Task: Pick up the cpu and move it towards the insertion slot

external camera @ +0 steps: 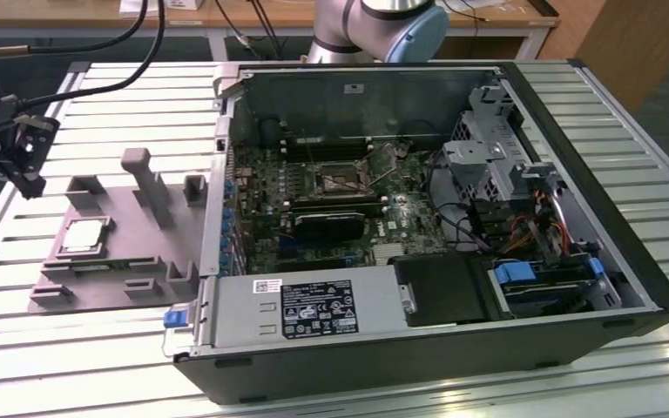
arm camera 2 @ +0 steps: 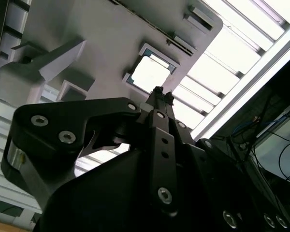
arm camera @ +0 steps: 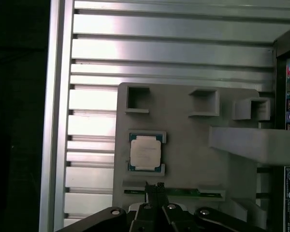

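Note:
The cpu (external camera: 83,236) lies flat in a recess of the grey fixture plate (external camera: 114,287), its silvery top facing up; both wrist views show the cpu (arm camera: 145,152) (arm camera 2: 151,73) too. The insertion slot (external camera: 340,179) is the square metal-framed socket on the motherboard inside the open computer case. My gripper (external camera: 31,185) hangs above the table at the exterior view's left, beside the fixture and apart from the chip. Its thin fingertips (arm camera: 153,185) (arm camera 2: 159,91) are pressed together with nothing between them, a short way off the cpu's edge.
The fixture carries grey posts and blocks, a tall one (external camera: 138,178) standing between the cpu and the case wall (external camera: 216,174). A memory stick (arm camera: 183,193) lies in a groove near the fingers. The slatted metal table (external camera: 102,96) ends just beyond the fixture. Cables (external camera: 79,48) hang at upper left.

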`<state>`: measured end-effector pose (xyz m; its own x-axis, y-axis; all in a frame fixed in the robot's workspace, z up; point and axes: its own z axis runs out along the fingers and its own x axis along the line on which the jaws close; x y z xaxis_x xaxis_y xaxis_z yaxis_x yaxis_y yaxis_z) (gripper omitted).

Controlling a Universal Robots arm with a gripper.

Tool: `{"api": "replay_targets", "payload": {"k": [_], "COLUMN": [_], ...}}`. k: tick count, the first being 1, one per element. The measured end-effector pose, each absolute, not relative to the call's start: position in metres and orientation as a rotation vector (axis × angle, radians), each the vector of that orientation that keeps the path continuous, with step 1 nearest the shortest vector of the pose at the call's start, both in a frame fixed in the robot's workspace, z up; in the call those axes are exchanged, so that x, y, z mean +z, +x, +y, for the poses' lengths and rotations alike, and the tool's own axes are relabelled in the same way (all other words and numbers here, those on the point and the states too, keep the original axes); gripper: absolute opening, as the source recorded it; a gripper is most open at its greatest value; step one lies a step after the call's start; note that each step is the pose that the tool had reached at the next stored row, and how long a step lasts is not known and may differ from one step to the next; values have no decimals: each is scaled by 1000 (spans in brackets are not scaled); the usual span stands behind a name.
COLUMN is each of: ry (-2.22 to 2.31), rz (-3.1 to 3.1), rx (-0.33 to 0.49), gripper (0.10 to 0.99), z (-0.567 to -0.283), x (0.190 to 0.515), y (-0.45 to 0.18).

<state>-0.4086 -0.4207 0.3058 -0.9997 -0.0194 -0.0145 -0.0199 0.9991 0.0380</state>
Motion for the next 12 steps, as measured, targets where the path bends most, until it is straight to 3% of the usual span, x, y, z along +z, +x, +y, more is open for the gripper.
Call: {"api": "replay_targets", "payload": {"k": [12], "ry": [-32], "rz": [3109], "rx": [59], "gripper": [102], "z": [-426], "x": [289], "y": [-412]}}
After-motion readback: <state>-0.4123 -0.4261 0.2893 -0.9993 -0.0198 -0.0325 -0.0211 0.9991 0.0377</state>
